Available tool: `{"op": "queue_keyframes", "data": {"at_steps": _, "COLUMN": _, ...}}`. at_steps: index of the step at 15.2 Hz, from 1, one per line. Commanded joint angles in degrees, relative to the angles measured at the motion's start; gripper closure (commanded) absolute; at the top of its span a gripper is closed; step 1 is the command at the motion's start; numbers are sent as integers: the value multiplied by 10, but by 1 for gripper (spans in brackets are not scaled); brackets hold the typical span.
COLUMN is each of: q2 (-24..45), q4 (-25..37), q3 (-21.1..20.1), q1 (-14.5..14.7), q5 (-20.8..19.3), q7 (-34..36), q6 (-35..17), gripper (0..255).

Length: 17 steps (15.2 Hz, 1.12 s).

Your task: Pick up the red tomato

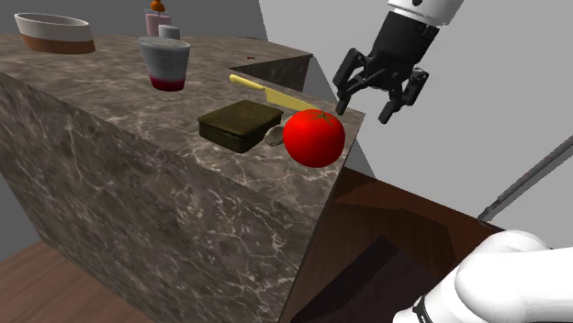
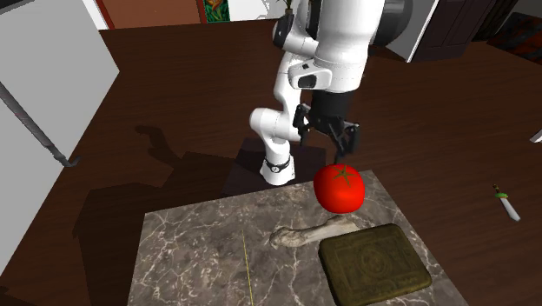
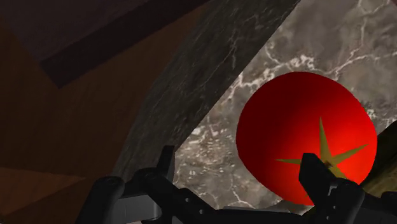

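Gripper (image 1: 364, 112) wide open and empty, hanging just above the red tomato (image 1: 314, 138) at the corner of the marble counter (image 1: 138, 193).

In the shoulder view the black fingers stand well apart right of centre in the upper half of the frame, clear of the tomato, which sits just below and to their left on the counter's corner. Beside the tomato lies a dark olive box (image 1: 239, 124), with a pale spoon-like piece (image 1: 274, 136) between them and a yellow knife (image 1: 262, 90) behind. In the second exterior view the gripper (image 2: 328, 146) hangs at centre frame over the tomato (image 2: 339, 188), and the box (image 2: 373, 263) sits at lower right. In the wrist view the tomato (image 3: 305, 137) lies off to one side of the spread gripper (image 3: 238, 168), partly behind one finger (image 3: 312, 170).
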State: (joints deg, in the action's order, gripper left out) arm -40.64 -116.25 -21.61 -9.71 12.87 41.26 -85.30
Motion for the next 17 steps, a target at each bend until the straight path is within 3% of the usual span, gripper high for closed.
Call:
{"op": "queue_keyframes", "data": {"at_steps": 1, "q2": 24, "q4": 44, "q3": -38, "q1": -20, "q5": -4, "q7": 66, "q6": -1, "gripper": 0}}
{"op": "queue_keyframes", "data": {"at_steps": 6, "q2": 88, "q4": 159, "q3": -125, "q1": -75, "q5": -36, "q7": 200, "q6": 13, "gripper": 0}}
{"op": "queue_keyframes", "data": {"at_steps": 13, "q2": 56, "q4": 74, "q3": -123, "q1": -63, "q5": -22, "q7": 195, "q6": -42, "gripper": 0}}
{"op": "queue_keyframes", "data": {"at_steps": 15, "q2": 56, "q4": 74, "q3": -123, "q1": -63, "q5": -22, "q7": 195, "q6": -42, "gripper": 0}}
{"op": "queue_keyframes", "data": {"at_steps": 16, "q2": 55, "q4": 73, "q3": -123, "q1": -63, "q5": -22, "q7": 194, "q6": -42, "gripper": 255}}
{"op": "queue_keyframes", "data": {"at_steps": 17, "q2": 55, "q4": 72, "q3": -122, "q1": -63, "q5": -22, "q7": 194, "q6": -42, "gripper": 255}}
